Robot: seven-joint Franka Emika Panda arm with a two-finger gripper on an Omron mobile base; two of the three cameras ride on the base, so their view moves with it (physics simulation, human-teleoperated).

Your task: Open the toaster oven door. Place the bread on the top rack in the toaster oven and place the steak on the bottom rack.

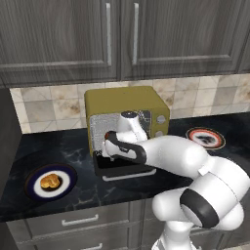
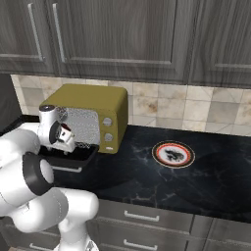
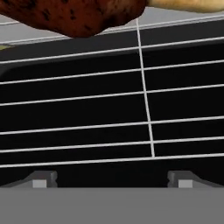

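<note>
Door stage complete: toaster oven door (image 1: 122, 170) dropped flat before toaster oven (image 1: 128, 100) on desk (image 2: 206, 181). Hand (image 3: 112, 180) at the cavity mouth over a wire rack (image 3: 87, 127), fingertips apart, clamped on nothing. Bread (image 1: 50, 181) apparently on the blue-rimmed plate (image 1: 29, 188) to the left, the red-rimmed plate (image 2: 156, 156) to the right empty, well apart from the oven. Reddish-brown lump (image 3: 74, 15) at the rack's far edge, identity unclear. Judged remaining: both placements, unless that lump counts
</note>
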